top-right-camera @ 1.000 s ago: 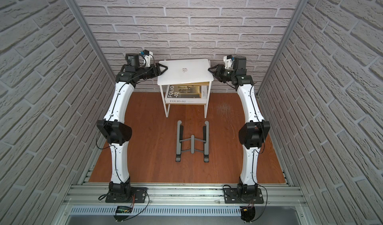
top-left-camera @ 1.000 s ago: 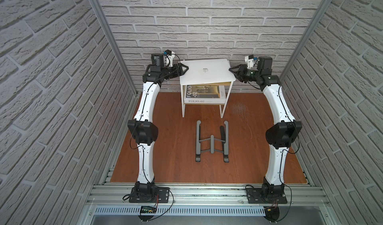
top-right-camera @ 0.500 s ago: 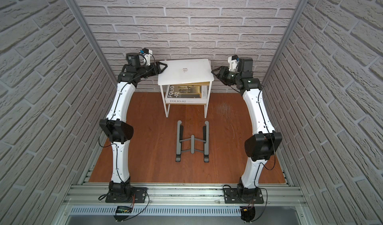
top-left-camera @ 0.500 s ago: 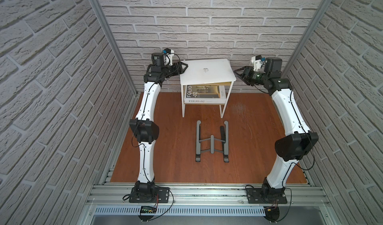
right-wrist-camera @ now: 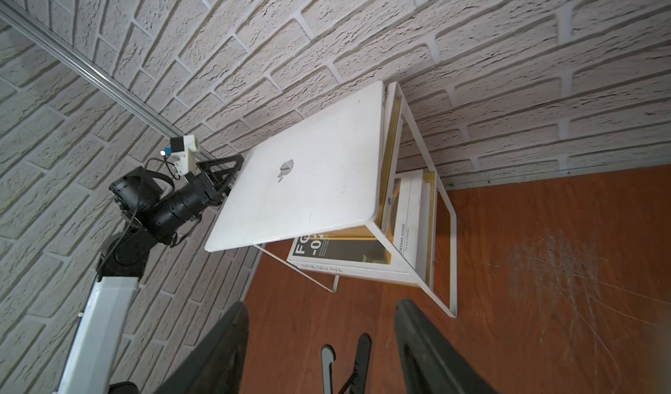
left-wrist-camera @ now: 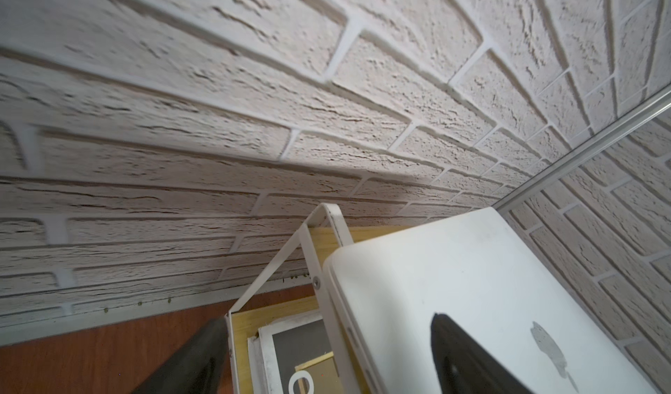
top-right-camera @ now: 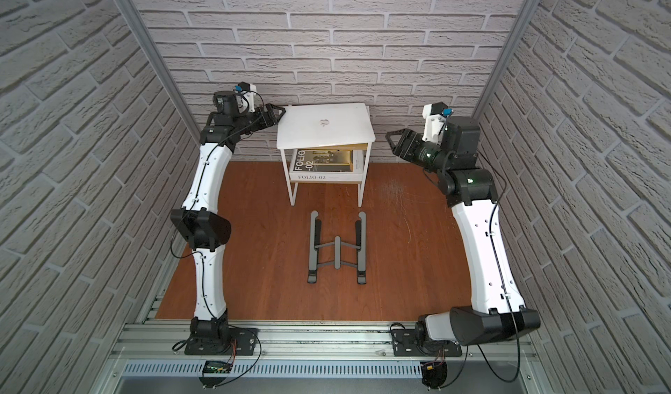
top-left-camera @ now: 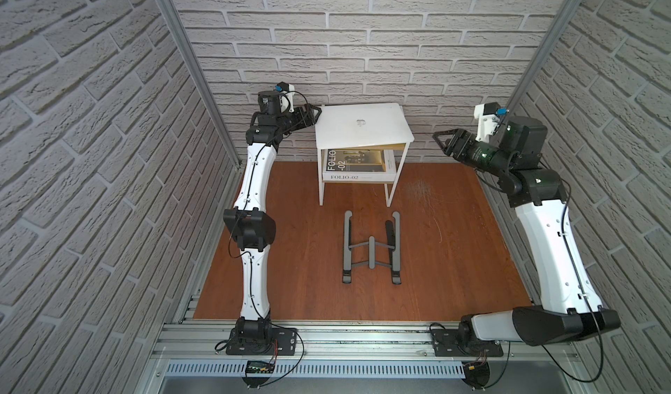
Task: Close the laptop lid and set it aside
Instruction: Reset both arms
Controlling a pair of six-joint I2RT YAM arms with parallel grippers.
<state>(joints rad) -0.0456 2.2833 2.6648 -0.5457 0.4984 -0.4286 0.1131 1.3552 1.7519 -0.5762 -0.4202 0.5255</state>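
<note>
Both hands are spread; the left hand (top-left-camera: 315, 115) straddles the left edge of the laptop (top-left-camera: 363, 134), one finger (left-wrist-camera: 464, 359) over the laptop lid (right-wrist-camera: 319, 192), gripping nothing; the right hand (top-left-camera: 440, 144) hangs well apart, empty; the laptop lies closed atop the shelf (top-left-camera: 320, 185), above the book (top-left-camera: 357, 177).

A side table (top-left-camera: 321, 188) stands far and central, against the back wall (top-left-camera: 363, 47). The laptop (top-left-camera: 363, 127) lies flat on its top, overhanging the front edge. A book (top-left-camera: 357, 176) lies on the shelf beneath. A folding stand (top-left-camera: 371, 247) sits on the floor (top-left-camera: 297, 265), nearer than the table. The left gripper (top-left-camera: 312, 114) is at the laptop's far left corner, possibly touching it. The right gripper (top-left-camera: 441, 141) hangs well apart, right of the table.
</note>
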